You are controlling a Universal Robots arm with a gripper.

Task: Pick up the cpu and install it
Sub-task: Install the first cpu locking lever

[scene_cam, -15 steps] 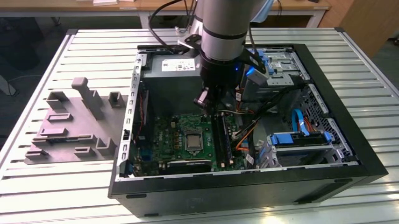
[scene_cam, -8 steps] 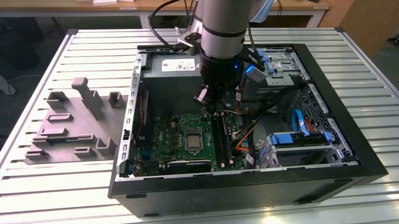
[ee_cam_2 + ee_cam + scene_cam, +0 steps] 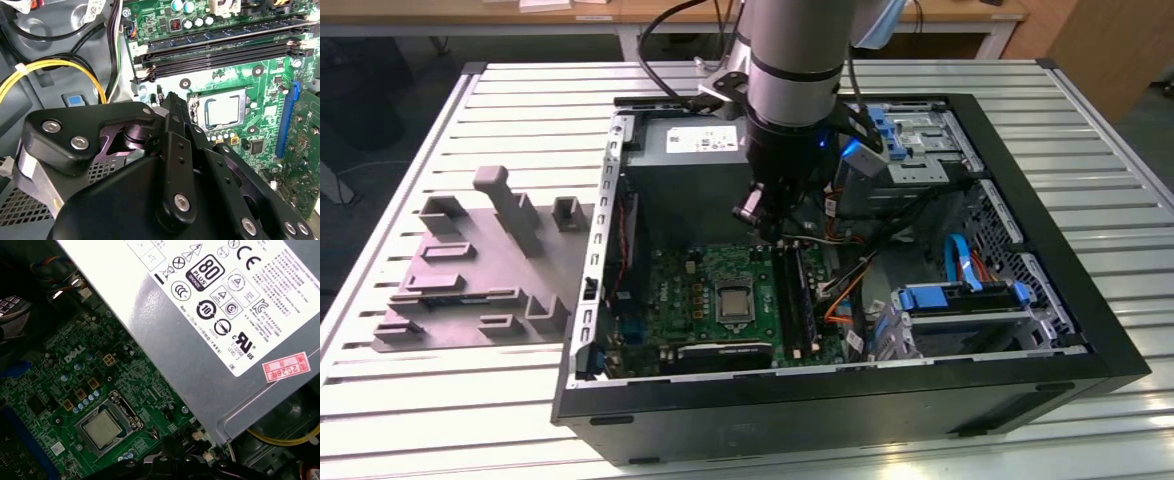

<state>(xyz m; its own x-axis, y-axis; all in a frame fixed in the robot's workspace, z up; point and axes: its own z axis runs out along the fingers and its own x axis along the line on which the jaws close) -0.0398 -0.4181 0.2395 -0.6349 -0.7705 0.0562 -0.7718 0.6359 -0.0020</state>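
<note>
The cpu (image 3: 222,111) is a pale silvery square lying flat inside the metal-framed socket (image 3: 196,107) on the green motherboard (image 3: 674,300). It shows in both wrist views (image 3: 101,429) and, in the exterior view, as a small pale square (image 3: 731,300) low in the open computer case. My gripper (image 3: 767,222) hangs inside the case above the board, a little beyond the socket and apart from the cpu. In the second wrist view its black fingers meet in one narrow tip (image 3: 172,100) with nothing held.
The grey power supply (image 3: 210,315) lies close beside the gripper. Dark memory slots (image 3: 220,50) run next to the socket. Yellow cables (image 3: 50,67) and blue-tabbed drive cages (image 3: 961,300) crowd the case. Grey plastic fixture blocks (image 3: 467,270) stand outside on the slatted table, at the exterior view's left.
</note>
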